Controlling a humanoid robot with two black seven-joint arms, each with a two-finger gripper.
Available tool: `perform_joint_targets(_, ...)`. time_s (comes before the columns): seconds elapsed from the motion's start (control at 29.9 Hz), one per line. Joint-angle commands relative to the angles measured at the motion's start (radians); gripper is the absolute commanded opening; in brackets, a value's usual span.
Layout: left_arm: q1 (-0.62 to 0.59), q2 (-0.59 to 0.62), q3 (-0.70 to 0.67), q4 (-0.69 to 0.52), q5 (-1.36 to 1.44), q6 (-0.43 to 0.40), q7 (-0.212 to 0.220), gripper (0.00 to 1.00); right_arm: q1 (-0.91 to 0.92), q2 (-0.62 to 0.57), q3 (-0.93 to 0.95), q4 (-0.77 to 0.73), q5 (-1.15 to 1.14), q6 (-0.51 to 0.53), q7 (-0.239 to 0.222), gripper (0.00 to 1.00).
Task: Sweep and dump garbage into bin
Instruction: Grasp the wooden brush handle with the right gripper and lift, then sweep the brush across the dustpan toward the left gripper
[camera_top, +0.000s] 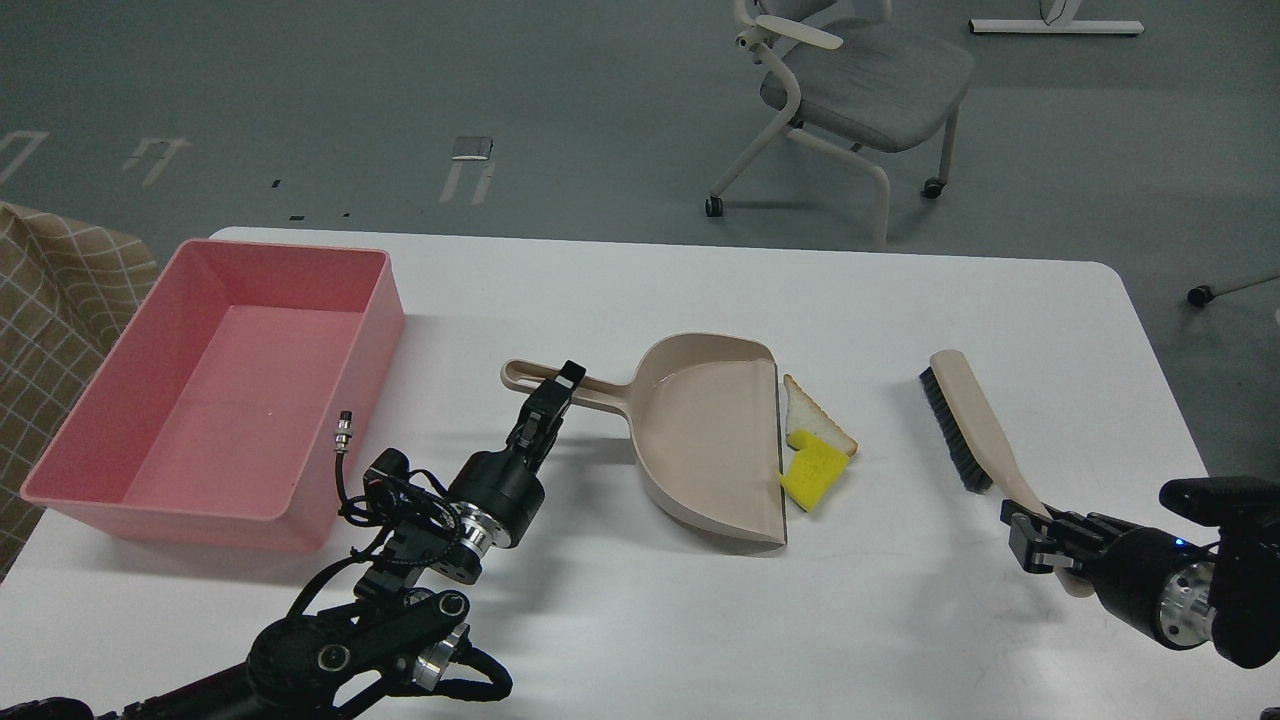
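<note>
Head view: left gripper (556, 392) closed on the dustpan (700, 440) handle; right gripper (1035, 535) clamped on the brush (975, 420) handle. Bread slice (812, 417) and yellow chunk (812, 476) lie touching at the dustpan's mouth; pink bin (330, 400) stands far left.

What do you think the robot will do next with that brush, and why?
Probably sweep the brush leftward. The right gripper is at its handle, and the bread slice and yellow chunk lie at the dustpan's open edge, not yet inside. The left gripper is on the dustpan handle.
</note>
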Motion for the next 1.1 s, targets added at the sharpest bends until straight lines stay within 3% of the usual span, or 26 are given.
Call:
perform_joint_targets(0.0,0.001,-0.001,0.000,0.000,0.000,0.000,0.000,0.33,-0.003,0.006,0.000,0.002,0.000,0.000,-0.002,0.06)
perform_joint_targets(0.2,-0.001,-0.002,0.000,0.000,0.000,0.000,0.000,0.33,-0.004,0.007,0.005,0.003,0.000,0.000,-0.003,0.00)
perform_joint_targets(1.07,-0.004,0.001,-0.002,0.000,0.000,0.000,0.002,0.33,-0.029,0.098,-0.008,0.072,0.000,0.000,-0.014,0.00)
